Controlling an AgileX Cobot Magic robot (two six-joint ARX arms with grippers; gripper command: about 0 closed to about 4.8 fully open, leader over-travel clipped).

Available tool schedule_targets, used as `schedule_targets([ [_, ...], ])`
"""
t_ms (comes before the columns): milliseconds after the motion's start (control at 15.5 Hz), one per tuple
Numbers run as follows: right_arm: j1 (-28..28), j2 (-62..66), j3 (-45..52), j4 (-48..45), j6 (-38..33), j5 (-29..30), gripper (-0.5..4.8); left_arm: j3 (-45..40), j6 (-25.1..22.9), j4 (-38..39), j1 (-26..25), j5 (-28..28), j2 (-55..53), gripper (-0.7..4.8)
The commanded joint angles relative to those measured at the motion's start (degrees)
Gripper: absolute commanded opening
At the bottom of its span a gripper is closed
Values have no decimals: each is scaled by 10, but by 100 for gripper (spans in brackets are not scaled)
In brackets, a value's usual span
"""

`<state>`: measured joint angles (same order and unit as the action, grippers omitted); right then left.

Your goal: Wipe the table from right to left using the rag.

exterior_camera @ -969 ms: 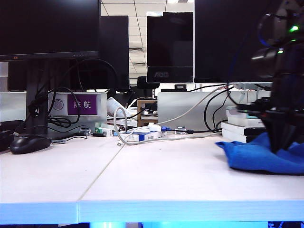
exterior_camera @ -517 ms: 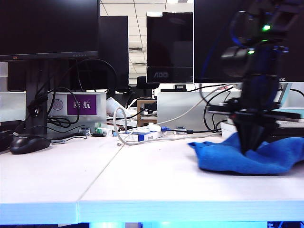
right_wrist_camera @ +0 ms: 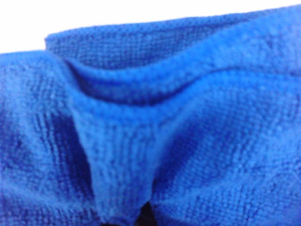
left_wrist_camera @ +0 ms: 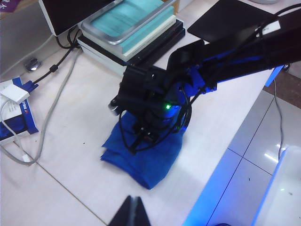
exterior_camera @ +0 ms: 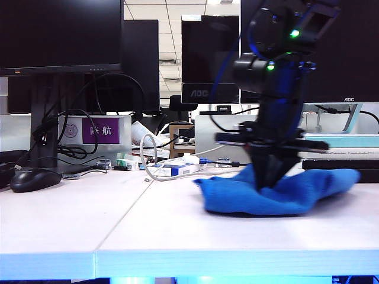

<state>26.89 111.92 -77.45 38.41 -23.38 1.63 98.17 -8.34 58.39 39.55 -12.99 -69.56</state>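
The right gripper (exterior_camera: 269, 184) is pinching a fold of the fuzzy bright blue rag (exterior_camera: 260, 194), which is lying on the pale wood-grain table (exterior_camera: 177, 231) just right of its thin seam (exterior_camera: 127, 216). The left gripper (left_wrist_camera: 133, 211), fingers pressed together, is hovering high above the table, apart from the rag.

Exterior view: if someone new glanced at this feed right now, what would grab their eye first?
The bright blue rag, bunched on the pale table right of the seam, with the right gripper planted in it, jaws shut on a fold. Next, the dark monitors along the back and the black computer mouse at far left. The left gripper hangs shut above the table, apart from the rag.
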Motion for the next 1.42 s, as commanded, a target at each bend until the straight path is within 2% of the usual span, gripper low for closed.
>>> schedule_targets([
  [65, 21, 38, 15, 19, -14, 90, -6, 3, -2, -1, 1, -3, 2, -5],
  [452, 54, 38, -68, 29, -25, 101, -5, 3, -2, -1, 1, -3, 2, -5],
  [1033, 110, 68, -116, 2, -65, 130, -5, 3, 2, 0, 1, -4, 2, -5],
  [1421, 126, 85, -156, -11, -82, 136, -5, 3, 2, 11, 1, -3, 2, -5],
])
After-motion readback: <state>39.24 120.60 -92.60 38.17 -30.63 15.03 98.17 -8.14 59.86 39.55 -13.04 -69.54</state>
